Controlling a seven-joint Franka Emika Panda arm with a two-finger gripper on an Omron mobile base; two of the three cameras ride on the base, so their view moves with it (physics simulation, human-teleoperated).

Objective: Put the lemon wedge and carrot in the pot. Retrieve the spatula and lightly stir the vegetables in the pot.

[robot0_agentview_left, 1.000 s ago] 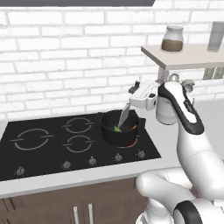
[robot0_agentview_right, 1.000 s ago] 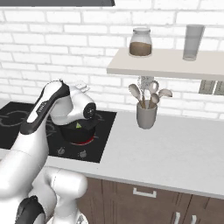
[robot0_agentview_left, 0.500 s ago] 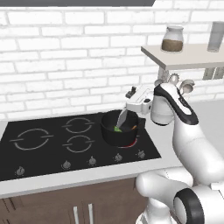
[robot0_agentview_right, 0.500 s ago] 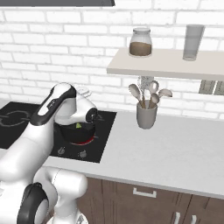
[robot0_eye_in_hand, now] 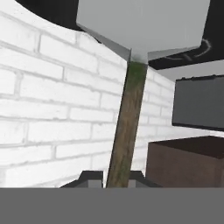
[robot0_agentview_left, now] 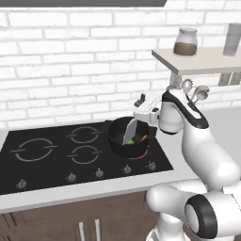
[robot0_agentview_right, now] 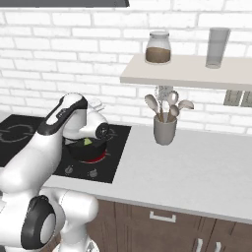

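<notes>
One spatula [robot0_agentview_left: 130,132] dips into the pot [robot0_agentview_left: 117,141], pinched tight by the claw [robot0_eye_in_hand: 117,177].
Two small bits sit inside the pot: the green-yellow wedge [robot0_agentview_left: 128,140] and the orange carrot [robot0_agentview_left: 143,138]. The pot stands on the near right ring of the hob [robot0_agentview_left: 47,162]. A hard push could tip the pot or flick a bit out. The thin handle could also slip, since the claw holds it only at the end.

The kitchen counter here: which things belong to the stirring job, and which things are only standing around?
For the job: pot, spatula held in the claw, lemon wedge, carrot.
Standing around: utensil cup, jar, glass, shelf.
</notes>
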